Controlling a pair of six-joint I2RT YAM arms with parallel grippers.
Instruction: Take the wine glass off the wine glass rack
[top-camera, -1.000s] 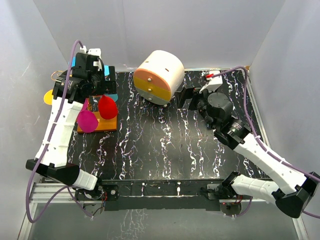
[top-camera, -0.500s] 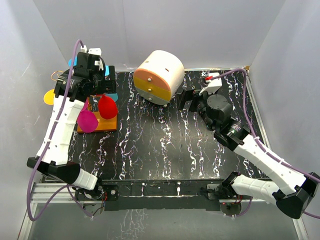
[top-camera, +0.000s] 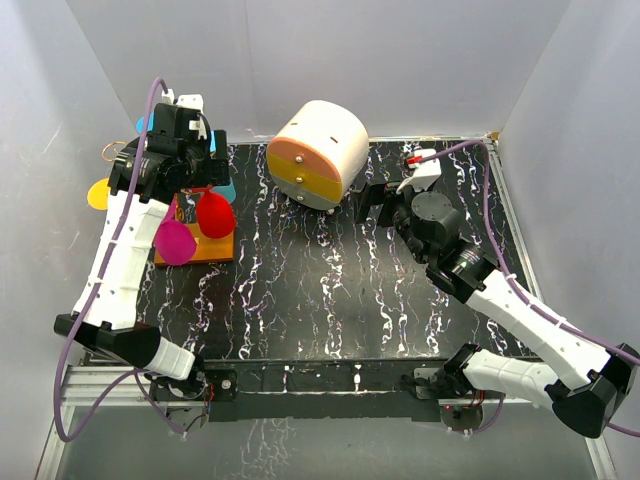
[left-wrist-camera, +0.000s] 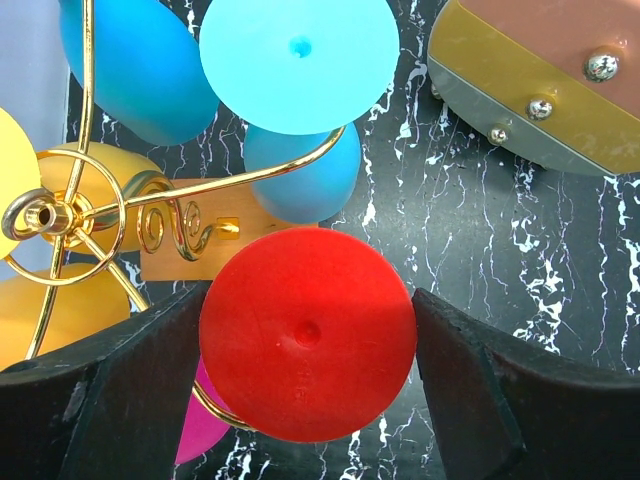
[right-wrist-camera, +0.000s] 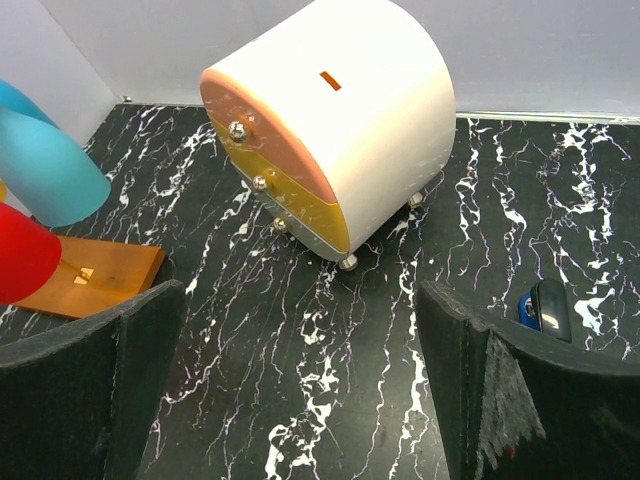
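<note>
foot of red glass (left-wrist-camera: 300, 350) sitting between left gripper (left-wrist-camera: 308, 300) fingers
it is hanging bowl-down on the rack (left-wrist-camera: 60, 215); whether they are pinching i cannot tell. right gripper (right-wrist-camera: 300, 295) is gaping, empty. probably light, stiff, slick: gripping the foot's rim is looking safest.

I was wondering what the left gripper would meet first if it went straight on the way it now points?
Most likely the red wine glass: its round foot fills the gap between the fingers of the left gripper in the wrist view. Whether they touch it yet, I cannot tell.
</note>
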